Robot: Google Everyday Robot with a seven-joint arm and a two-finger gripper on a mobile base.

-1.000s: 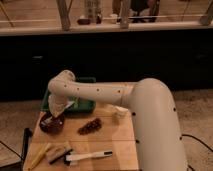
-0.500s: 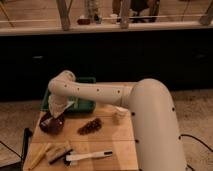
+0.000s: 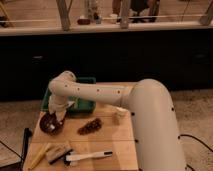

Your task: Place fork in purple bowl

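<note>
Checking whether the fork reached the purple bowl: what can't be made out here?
Fork: camera view, not discernible; the gripper, low over the purple bowl at the left of the table, covers that spot.
Inside of the bowl: camera view, dark and partly behind the gripper.
Contents of the green tray: camera view, crossed by the arm.
Right side of the table: camera view, behind the arm's bulky segment.

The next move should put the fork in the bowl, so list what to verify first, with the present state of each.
1. Gripper hangs over the small glossy dark purple bowl: ok.
2. Fork in the gripper or the bowl: cannot tell.
3. Bowl sits on the wooden table, outside the green rectangular tray: ok.
4. Brown clump lies apart from the bowl: ok.
</note>
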